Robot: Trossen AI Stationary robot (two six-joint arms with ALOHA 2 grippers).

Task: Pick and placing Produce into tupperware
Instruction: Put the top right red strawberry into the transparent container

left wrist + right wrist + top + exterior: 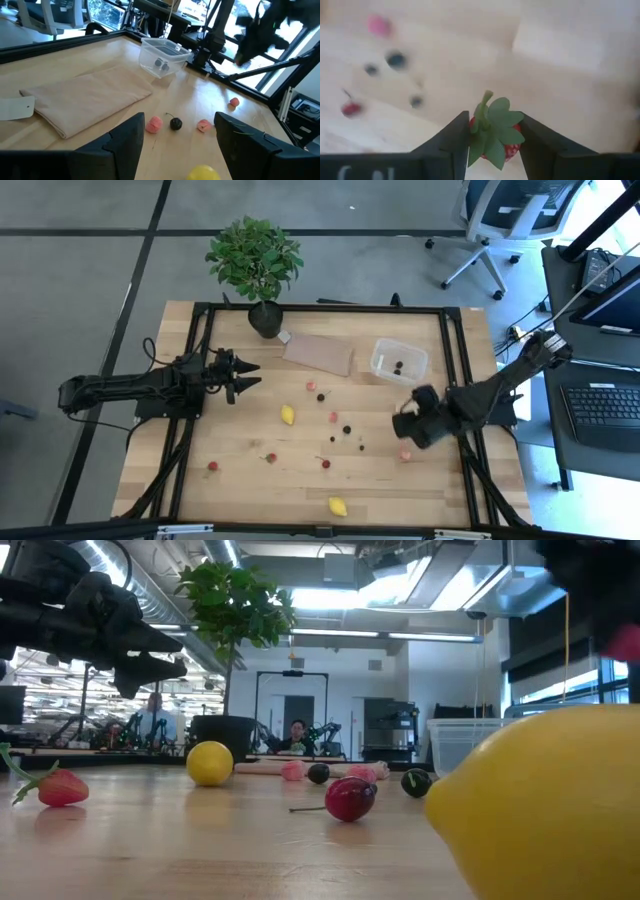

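My right gripper [404, 426] [494, 125] is at the table's right side, shut on a red strawberry [506, 148] with a green leafy cap. The strawberry also shows as a pink blur high in the low view [625, 641]. The clear tupperware [398, 361] [161, 56] stands on the table behind the gripper with two dark pieces inside. Two yellow lemons [287, 415] [338, 506], red berries [334, 417] and dark cherries [347, 429] lie scattered on the table. My left gripper [247, 375] [177, 131] is open and empty at the table's left. My right gripper pinches the strawberry's red body [514, 148] between its two fingers, one on each side. The leafy cap [492, 120] and stem face back toward the wrist. The fingers point down toward the table. The strawberry is lifted clear of the table.
A flat brown sheet [318, 353] lies left of the tupperware, with a potted plant [255, 260] behind it at the far edge. A pink berry [405, 453] lies on the table near my right gripper. One lemon [560, 810] sits close in front of the low camera.
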